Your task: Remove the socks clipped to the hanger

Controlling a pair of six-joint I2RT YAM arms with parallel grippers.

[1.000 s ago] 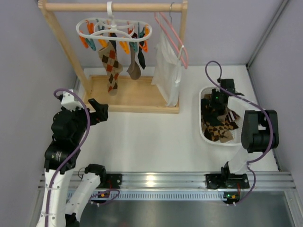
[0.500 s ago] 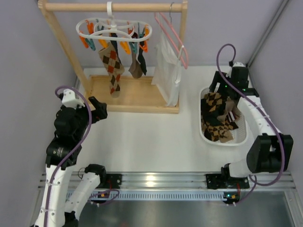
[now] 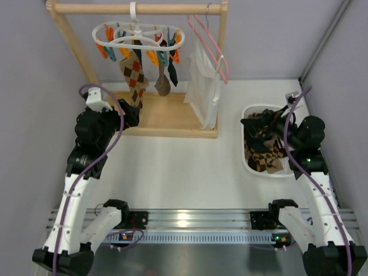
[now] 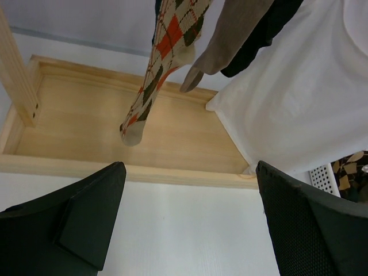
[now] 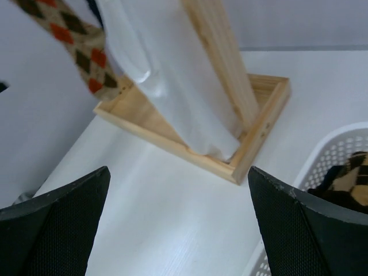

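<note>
Several socks (image 3: pixel 134 77) hang clipped to the white ring hanger (image 3: pixel 138 34) on the wooden rack (image 3: pixel 138 8) at the table's (image 3: pixel 184 172) eleven o'clock: a long argyle one with a grey-brown and a dark one beside it. The tabletop is white and pale grey walls close in around it. At three o'clock a white basket (image 3: pixel 248 164) holds more argyle fabric. A white garment (image 3: pixel 202 86) hangs at the rack's right end. The left gripper (image 3: pixel 131 118) sits by the rack's base, jaws spread wide, holding nothing. The right gripper (image 3: pixel 269 122) hovers over the basket's far rim, jaws equally wide and empty.
</note>
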